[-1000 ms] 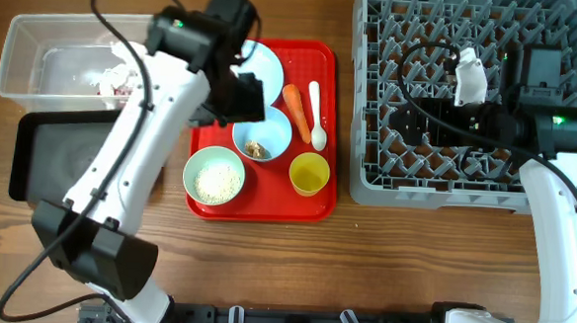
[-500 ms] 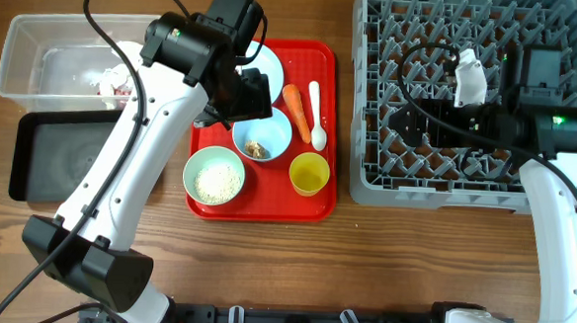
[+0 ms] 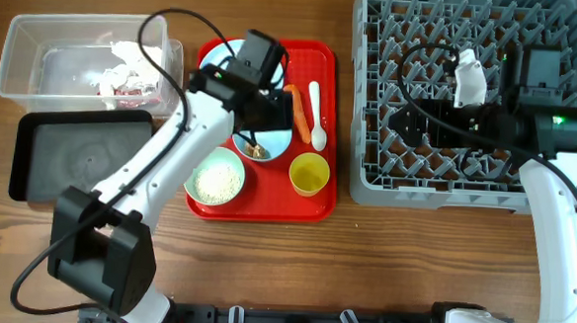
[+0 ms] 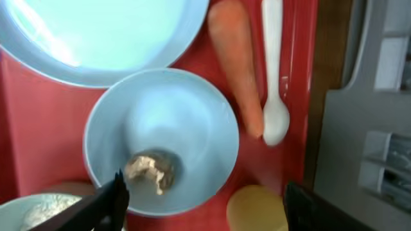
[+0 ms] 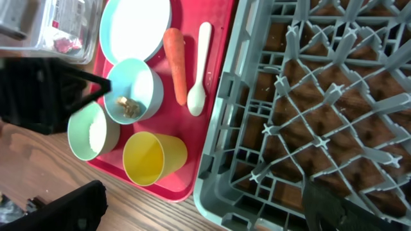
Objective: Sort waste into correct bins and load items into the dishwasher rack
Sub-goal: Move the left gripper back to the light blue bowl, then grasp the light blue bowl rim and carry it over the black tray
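My left gripper [image 3: 261, 119] is open and empty just above the pale blue bowl [image 4: 192, 122], which holds the brown food lump [image 4: 149, 172]. On the same tray lie the carrot [image 3: 297, 108], white spoon [image 3: 316, 113], yellow cup [image 3: 309, 172], the green bowl [image 3: 191, 164] with rice grains [image 3: 216, 181], and the blue plate [image 4: 96, 32], partly under my arm. Paper scraps [image 3: 120, 77] lie in the clear tub [image 3: 23, 39]. My right gripper [image 3: 409, 118] is open and empty over the grey rack [image 3: 466, 181].
The flat red tray [image 3: 266, 208] sits mid-table between the tub and the rack. The black tray [image 3: 81, 156] lies in front of the clear tub at the left. Bare wooden table runs along the front edge.
My left arm has shifted a little to the right over the red tray and come down above the blue bowl. The right arm has not moved.
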You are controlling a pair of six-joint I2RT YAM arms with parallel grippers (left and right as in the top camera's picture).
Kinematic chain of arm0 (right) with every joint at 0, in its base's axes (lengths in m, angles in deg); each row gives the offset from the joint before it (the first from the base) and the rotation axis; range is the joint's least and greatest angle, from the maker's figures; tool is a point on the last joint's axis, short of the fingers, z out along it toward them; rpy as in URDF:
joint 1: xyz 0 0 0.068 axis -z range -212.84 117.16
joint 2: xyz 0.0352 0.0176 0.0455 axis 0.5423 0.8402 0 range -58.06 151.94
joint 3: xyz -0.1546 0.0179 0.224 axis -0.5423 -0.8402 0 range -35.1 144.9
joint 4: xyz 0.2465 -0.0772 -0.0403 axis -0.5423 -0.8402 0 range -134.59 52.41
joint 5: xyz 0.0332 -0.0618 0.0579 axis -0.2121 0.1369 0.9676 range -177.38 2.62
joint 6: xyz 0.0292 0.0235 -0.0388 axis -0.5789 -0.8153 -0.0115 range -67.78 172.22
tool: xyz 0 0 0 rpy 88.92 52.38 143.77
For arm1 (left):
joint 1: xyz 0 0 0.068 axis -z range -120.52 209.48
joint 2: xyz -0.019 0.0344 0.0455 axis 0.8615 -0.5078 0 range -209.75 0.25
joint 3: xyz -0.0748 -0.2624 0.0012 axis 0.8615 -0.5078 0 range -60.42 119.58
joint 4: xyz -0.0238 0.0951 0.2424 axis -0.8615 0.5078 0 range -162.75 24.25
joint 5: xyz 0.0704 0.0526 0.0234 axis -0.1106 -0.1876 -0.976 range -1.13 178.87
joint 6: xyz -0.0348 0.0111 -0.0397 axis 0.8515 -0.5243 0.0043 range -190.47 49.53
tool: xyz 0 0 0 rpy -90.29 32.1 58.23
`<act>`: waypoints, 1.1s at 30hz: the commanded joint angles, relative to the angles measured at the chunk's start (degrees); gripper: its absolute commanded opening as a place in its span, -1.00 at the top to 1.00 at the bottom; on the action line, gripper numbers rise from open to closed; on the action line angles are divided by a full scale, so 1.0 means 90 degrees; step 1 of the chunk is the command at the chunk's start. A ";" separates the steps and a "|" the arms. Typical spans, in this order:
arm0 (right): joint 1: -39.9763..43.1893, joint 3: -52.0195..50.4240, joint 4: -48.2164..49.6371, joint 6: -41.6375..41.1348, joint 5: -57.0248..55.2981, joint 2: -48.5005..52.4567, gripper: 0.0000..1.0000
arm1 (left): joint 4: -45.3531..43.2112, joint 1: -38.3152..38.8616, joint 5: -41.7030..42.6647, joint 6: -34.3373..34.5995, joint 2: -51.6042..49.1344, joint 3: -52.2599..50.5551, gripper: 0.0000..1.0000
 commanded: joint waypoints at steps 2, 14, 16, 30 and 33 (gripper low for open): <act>-0.0032 0.0012 0.0005 -0.0075 -0.0075 0.0041 -0.99 | -0.0835 0.0168 0.0073 -0.0651 0.0007 -0.0588 -0.50; -0.0032 0.0012 0.0000 -0.0090 -0.0112 0.0041 -1.00 | -0.1809 0.0765 -0.0420 -0.1139 -0.1149 -0.0993 0.01; -0.0032 0.0012 0.0002 -0.0090 -0.0112 0.0041 -0.99 | -0.1783 0.0765 -0.0792 -0.0583 -0.1195 -0.0993 0.32; -0.0032 0.0012 0.0024 -0.0073 -0.0114 0.0041 -0.99 | -0.1685 0.0763 -0.1047 0.0644 0.0685 -0.0967 0.92; -0.0032 0.0012 0.0024 -0.0073 -0.0114 0.0041 -0.99 | -0.1141 0.0702 -0.1049 0.0668 0.1916 -0.0967 0.92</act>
